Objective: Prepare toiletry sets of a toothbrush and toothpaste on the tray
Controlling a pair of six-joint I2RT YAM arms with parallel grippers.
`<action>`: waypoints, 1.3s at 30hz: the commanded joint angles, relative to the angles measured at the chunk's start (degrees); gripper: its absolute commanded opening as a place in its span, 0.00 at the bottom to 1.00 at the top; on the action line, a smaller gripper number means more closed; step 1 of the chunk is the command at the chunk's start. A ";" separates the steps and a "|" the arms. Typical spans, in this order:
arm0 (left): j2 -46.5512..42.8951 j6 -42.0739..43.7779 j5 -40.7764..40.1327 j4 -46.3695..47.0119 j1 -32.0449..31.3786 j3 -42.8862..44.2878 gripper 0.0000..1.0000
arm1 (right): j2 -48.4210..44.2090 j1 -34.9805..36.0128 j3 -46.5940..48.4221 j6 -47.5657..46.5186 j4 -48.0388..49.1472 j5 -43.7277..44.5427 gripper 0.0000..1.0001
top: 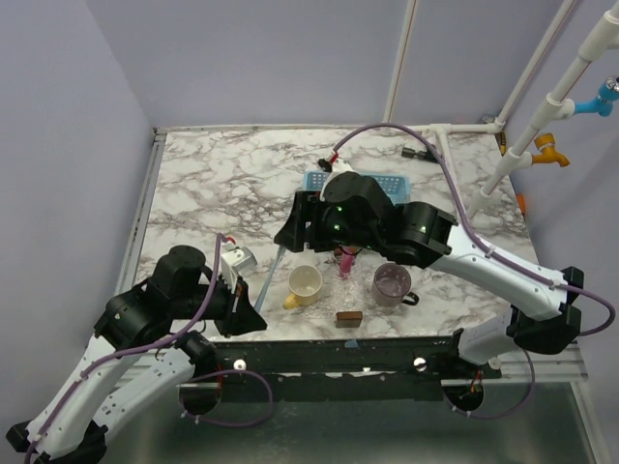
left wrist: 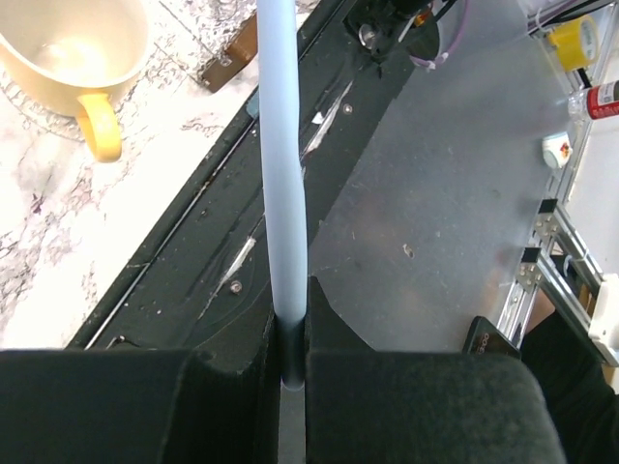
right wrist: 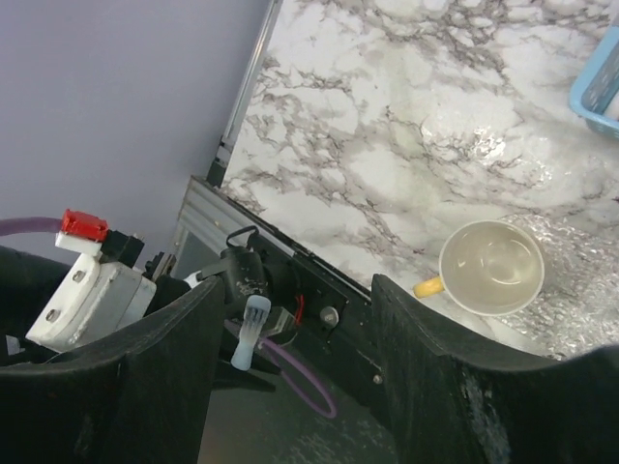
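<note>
Left gripper (left wrist: 290, 333) pinches a pale blue plastic toothbrush (left wrist: 283, 193) by 1 end; right gripper (right wrist: 300, 309) hangs spread over the white marble table (top: 222, 193).

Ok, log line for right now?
left gripper: shut on toothbrush | right gripper: open, empty | yellow mug: empty | tray: mostly hidden

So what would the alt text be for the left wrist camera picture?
The left gripper, black, clamps a pale blue toothbrush that runs straight up the frame. A yellow mug sits on the marble table at upper left.
</note>
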 commanded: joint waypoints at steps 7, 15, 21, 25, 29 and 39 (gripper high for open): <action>-0.31 0.39 -8.08 -2.26 -4.00 1.52 0.00 | 3.87 -1.43 1.12 1.81 1.53 -13.98 0.59; -0.57 0.12 -9.66 -2.31 -6.36 1.43 0.00 | 3.92 -3.17 -0.33 3.26 2.99 -19.63 0.49; -0.83 -0.05 -10.17 -2.31 -7.40 1.34 0.00 | 4.05 -4.18 -1.37 3.78 3.85 -22.81 0.43; -0.86 -0.14 -10.56 -2.31 -7.71 1.34 0.00 | 4.47 -4.47 -1.99 3.81 3.96 -24.62 0.38; -0.86 -0.30 -11.00 -2.31 -7.93 1.26 0.00 | 4.49 -4.55 -2.73 4.10 4.37 -26.06 0.31; -1.11 -0.49 -11.86 -2.24 -8.08 1.25 0.00 | 4.16 -4.75 -3.96 4.37 5.68 -27.91 0.17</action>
